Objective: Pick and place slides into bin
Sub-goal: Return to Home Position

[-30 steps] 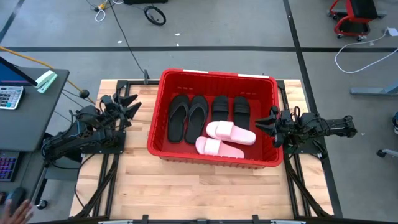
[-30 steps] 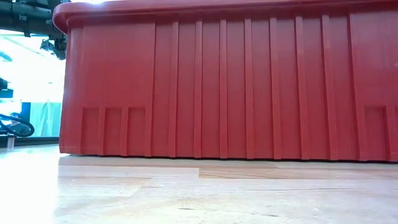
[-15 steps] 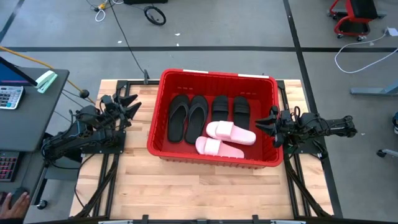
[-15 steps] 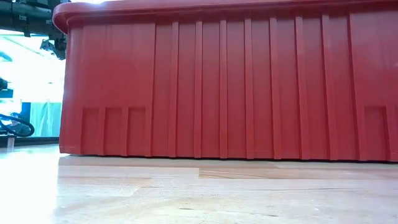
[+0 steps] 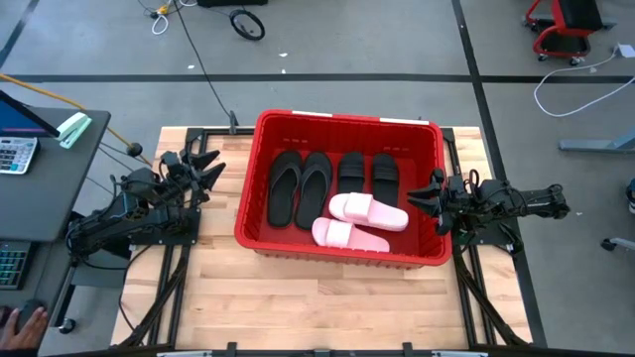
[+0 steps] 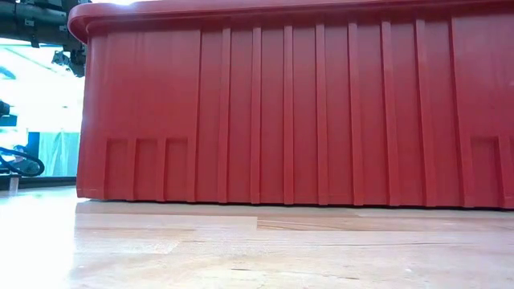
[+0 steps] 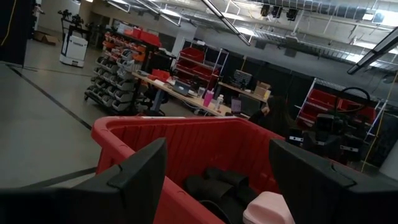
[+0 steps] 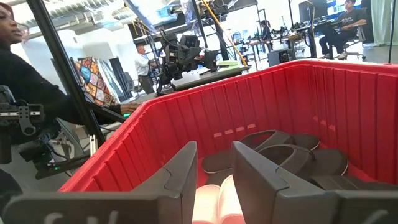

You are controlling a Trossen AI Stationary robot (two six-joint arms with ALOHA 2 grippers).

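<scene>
The red bin point(image 5: 347, 119) stands in the middle of the wooden table. Its near wall fills the low view point(image 6: 289, 112). In it lie two black flip-flops point(image 5: 300, 187), two black wide-strap slides point(image 5: 367, 175) and two pale pink slides point(image 5: 357, 222); the pink ones lie at the near side, one partly over the other. My left gripper point(image 5: 205, 167) is open and empty, left of the bin, pointing at it point(image 7: 161, 124). My right gripper point(image 5: 434, 193) is at the bin's right rim, open by a narrow gap and empty, looking into the bin point(image 8: 348, 106).
Bare tabletop point(image 5: 317, 297) lies in front of the bin. A desk with a calculator point(image 5: 15, 154) stands off the table's left, with a person's hand point(image 5: 25, 322) near it. A person point(image 8: 25, 68) stands by the desk.
</scene>
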